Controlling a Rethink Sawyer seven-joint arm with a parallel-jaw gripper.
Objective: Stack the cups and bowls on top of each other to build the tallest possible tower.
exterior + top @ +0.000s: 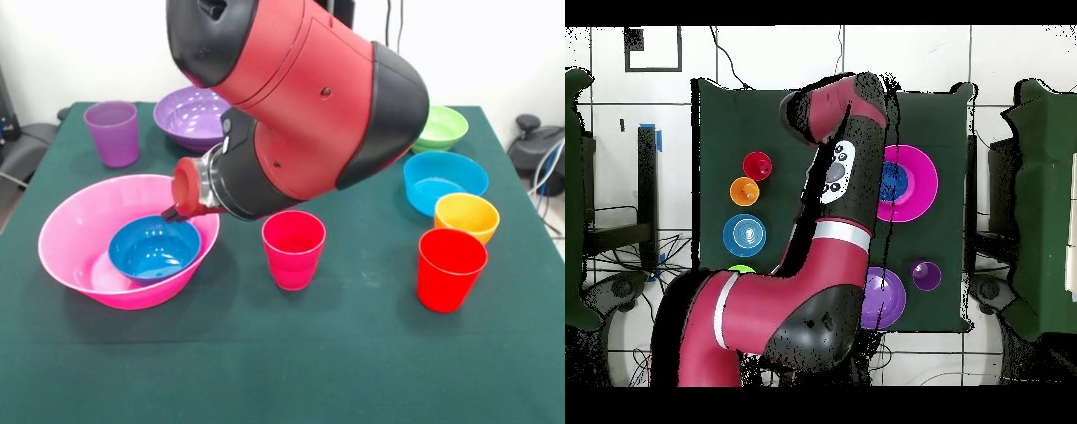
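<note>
Gripper (169, 212) hangs over the blue bowl (152, 249) nested in the huge pink bowl (79, 231) as tower base, its opening hidden, cups and other bowls scattered on the table (265, 353).

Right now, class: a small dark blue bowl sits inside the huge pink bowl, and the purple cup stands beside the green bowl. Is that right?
Not quite. The small dark blue bowl does sit inside the huge pink bowl, but the purple cup stands beside the large purple bowl, not the green bowl, which is at the opposite corner. The front view shows this.
</note>
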